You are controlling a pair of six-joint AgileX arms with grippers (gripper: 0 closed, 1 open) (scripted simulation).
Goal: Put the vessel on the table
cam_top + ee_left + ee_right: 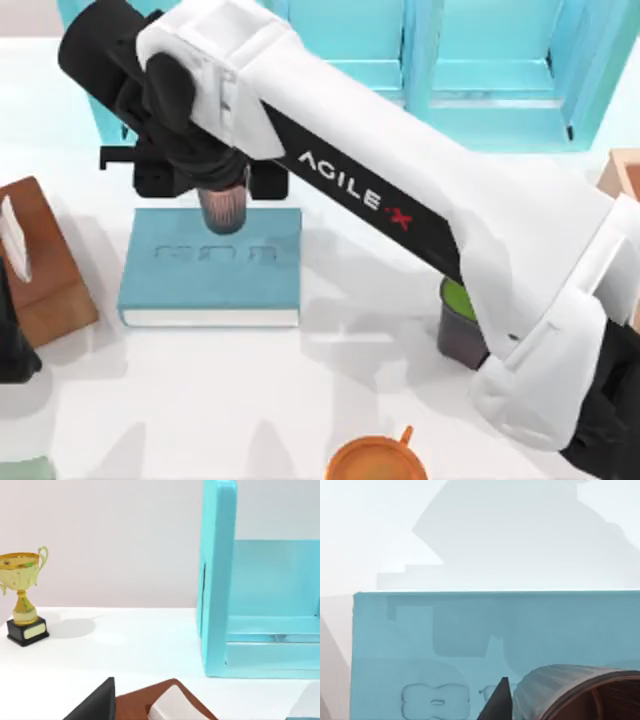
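right wrist view: vessel [570,692] close by, above the teal book [470,630] | top view: right gripper [222,190] grasping vessel over book's far edge | risk: releasing here lands it on book, not table [200,400] | left arm parked

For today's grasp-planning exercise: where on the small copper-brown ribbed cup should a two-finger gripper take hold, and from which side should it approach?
Grip the vessel across its ribbed side wall near the rim, coming from above. It is handleless and held over the teal book, so two opposite sides are probably the surest hold. The right gripper is already holding it; the right wrist view shows a finger beside the wall.
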